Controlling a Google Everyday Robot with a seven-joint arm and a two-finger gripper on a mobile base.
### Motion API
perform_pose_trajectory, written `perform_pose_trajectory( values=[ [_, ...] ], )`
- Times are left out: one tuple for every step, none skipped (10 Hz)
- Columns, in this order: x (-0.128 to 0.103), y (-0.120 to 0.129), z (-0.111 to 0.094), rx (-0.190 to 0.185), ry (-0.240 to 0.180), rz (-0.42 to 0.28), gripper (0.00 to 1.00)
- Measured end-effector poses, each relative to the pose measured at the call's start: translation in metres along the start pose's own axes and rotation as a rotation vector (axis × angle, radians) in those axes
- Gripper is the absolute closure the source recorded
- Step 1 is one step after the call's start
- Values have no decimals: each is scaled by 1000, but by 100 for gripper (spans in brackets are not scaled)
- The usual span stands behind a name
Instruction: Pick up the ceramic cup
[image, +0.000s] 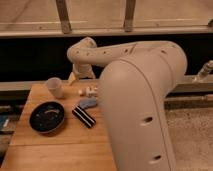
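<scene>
Warm brown wood forms the one tabletop (50, 150), set against a dark wall band under pale window rails. At its far edge hangs the single gripper (75, 77), a yellowish tip at the end of the smooth off-white arm (100, 52). Most of it is hidden by the wrist, so whether it is spread or pressed together does not show. Just to its left, apart from it, stands the one small off-white ceramic cup (55, 86), upright, tapered, with a wider rim. Near the gripper's other side lies a white bottle on its side. Below it lie one soft blue-grey lump (88, 103) and one flat black-and-white striped bar (84, 116). One round glossy black bowl (46, 116) sits nearer, left. The robot's bulky rounded shell (140, 110) covers the table's right side.
</scene>
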Motion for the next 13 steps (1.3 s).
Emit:
perform_pose_trajectory(
  values=[
    [-14,20,5,-2,-18,-3,20],
    [-16,21,6,0,-20,-2,20],
    [-15,15,5,7,-21,3,20],
    [-15,18,5,4,-20,2,20],
    [-15,20,6,1,-18,4,20],
    [-13,17,7,-4,-10,19,20],
    [-6,10,11,-11,0,83,20],
    [-1,5,13,-16,10,185,20],
    [4,0,15,-18,16,277,20],
    [6,-4,16,-23,20,371,20],
    [5,-8,19,-31,22,435,20],
    [1,-7,23,-42,20,449,20],
    [-8,-4,26,-52,13,421,20]
  ],
)
